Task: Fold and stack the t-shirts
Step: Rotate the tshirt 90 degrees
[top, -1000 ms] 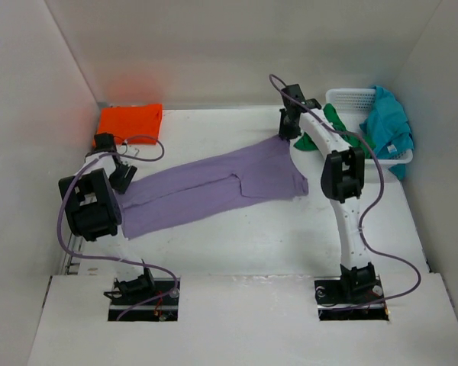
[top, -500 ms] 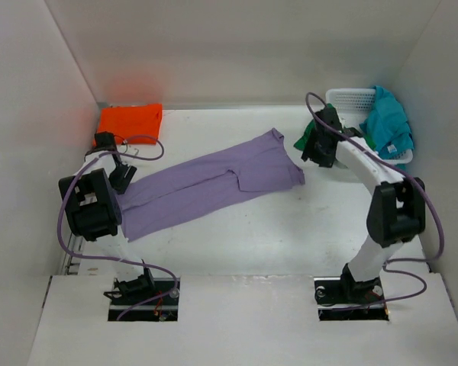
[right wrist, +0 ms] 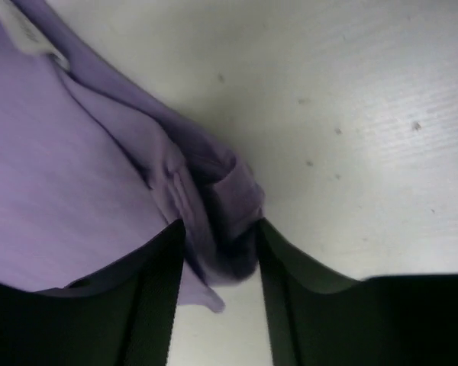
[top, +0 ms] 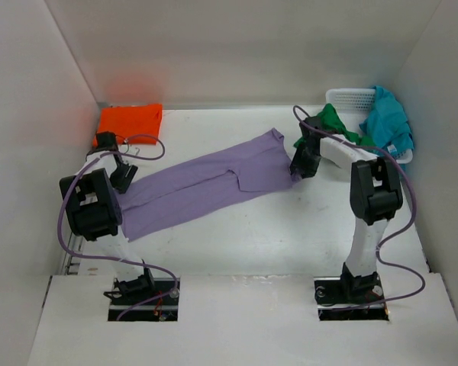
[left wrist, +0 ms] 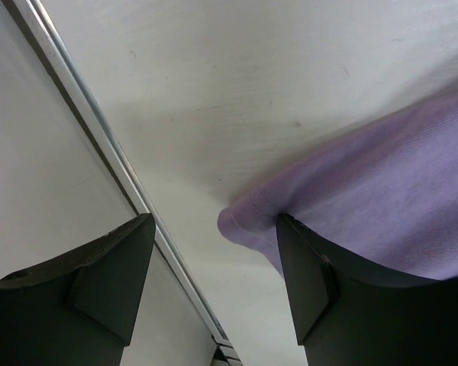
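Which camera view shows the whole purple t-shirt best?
The top external view: the purple t-shirt lies there at full length across the table. The left wrist view shows only one corner, and the right wrist view only a bunched corner.

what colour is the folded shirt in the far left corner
The folded shirt is bright orange, clearest in the top external view.

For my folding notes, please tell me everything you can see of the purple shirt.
The purple shirt is soft lavender cloth, folded into a long strip lying flat and diagonal on the table. Its near-left corner sits between the open fingers of the left gripper; its bunched far-right corner sits between the closing fingers of the right gripper.
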